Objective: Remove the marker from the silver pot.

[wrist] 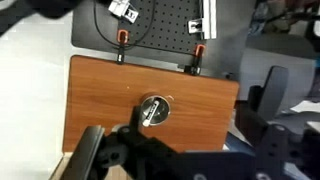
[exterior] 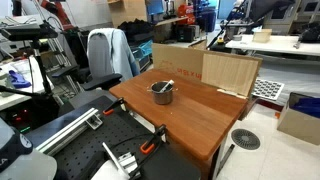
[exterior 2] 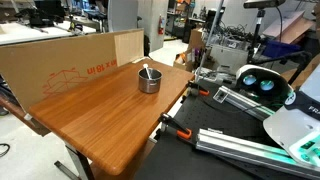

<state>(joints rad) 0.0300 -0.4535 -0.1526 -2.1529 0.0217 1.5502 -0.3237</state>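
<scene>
In an exterior view: silver pot sits mid wooden table, marker leaning inside with its end over the rim. Cardboard box stands behind.
In an exterior view: pot upright, marker poking out.
Wrist view: marker lies across the pot. Gripper is dark and blurry, looks spread wide, nothing held, well above the pot.

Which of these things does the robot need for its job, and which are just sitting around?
For the job: slim pen-like marker; small round shiny silver metal pot holding it.
Just lying about: brown cardboard sheet behind the wooden table; orange clamps on the table's edge; office chair draped with a pale jacket.
</scene>
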